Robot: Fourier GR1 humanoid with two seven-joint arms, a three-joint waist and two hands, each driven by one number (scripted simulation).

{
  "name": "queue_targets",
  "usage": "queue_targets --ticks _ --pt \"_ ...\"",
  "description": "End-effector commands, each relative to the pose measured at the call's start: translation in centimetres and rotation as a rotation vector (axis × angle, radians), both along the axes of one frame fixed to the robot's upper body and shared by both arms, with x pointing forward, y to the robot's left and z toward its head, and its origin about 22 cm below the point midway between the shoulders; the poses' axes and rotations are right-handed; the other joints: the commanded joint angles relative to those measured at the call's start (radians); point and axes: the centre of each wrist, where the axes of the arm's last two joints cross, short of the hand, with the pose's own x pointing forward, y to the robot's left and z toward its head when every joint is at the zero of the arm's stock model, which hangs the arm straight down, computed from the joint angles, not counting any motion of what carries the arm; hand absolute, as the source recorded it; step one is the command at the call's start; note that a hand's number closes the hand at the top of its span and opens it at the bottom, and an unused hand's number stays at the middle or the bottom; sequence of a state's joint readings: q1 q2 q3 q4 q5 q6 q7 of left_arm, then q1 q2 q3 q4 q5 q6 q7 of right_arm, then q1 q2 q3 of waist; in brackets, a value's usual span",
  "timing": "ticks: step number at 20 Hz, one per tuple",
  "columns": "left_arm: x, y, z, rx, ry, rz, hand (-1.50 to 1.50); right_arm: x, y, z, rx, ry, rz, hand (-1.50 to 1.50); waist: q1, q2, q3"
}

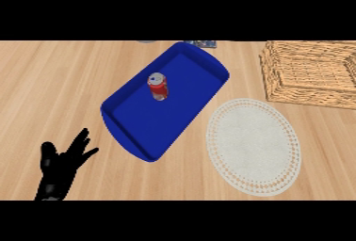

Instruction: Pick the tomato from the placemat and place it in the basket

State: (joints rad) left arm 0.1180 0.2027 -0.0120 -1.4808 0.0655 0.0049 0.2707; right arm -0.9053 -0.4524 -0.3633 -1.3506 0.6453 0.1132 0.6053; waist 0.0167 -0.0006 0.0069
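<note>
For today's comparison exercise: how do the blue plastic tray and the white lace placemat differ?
The blue plastic tray is rectangular with a raised rim; the white lace placemat is oval and flat. The tray carries a red soda can; the placemat carries nothing. Both lie on the wooden counter.

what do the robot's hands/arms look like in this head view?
Only the left hand shows, at lower left: glossy black all over, with slim separate fingers and a thumb. No markings or cables visible. Its forearm is cut off at the edge, and the right hand is out of view.
</note>
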Motion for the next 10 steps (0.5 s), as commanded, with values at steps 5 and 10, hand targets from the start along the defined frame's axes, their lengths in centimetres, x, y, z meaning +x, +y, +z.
queue_targets --ticks 5,10 --pt "1.2 -0.3 -1.3 -0.01 0.075 0.018 0.0 3.4 -3.4 -5.4 0.053 0.016 0.002 1.5 -0.005 0.008 -0.007" --pt "-0.5 0.2 -1.1 0.003 0.076 0.013 0.0 4.0 -6.1 -6.4 0.233 -0.013 -0.014 1.5 0.002 0.007 -0.006"
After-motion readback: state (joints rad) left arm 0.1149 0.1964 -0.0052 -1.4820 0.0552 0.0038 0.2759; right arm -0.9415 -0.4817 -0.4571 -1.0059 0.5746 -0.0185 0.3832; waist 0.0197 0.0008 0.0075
